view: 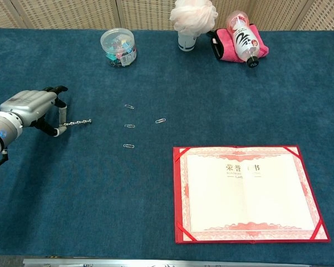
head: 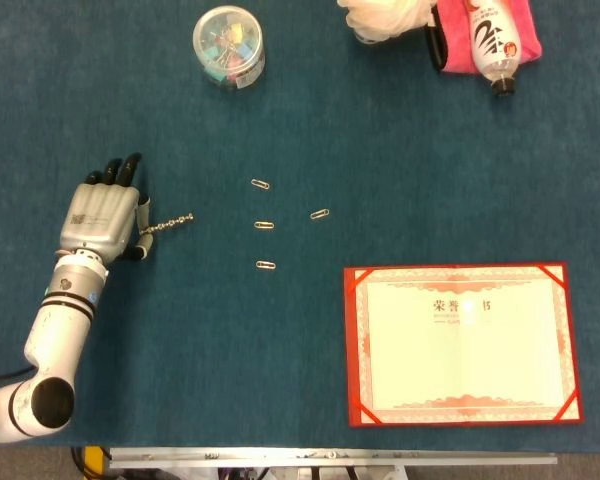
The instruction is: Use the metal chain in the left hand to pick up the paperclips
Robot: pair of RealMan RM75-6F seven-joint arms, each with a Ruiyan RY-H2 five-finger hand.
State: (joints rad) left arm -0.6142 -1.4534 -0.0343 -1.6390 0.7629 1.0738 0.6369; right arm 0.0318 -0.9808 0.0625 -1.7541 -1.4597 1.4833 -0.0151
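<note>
Left hand (head: 105,215) at the left side of the blue table cloth (head: 400,150), back of the hand upward, fingers curled, pinching one end of a short metal chain (head: 168,224). Chain sticking out stiffly to the right from the pinch, pointing toward the paperclips, well short of them. Four paperclips (head: 265,225) lying loose near the table's middle: one at the top, one in the centre, one lower down, a fourth off to the right. Right hand nowhere in either view.

Farther out: a clear round tub (head: 228,46) of coloured clips near the far edge. At the far edge, just right of the middle, a white fluffy puff (view: 193,15) beside a bottle (view: 242,35) lying on a pink cloth (view: 225,44). At the near right, a red-bordered certificate folder (head: 462,344) lying open and flat.
</note>
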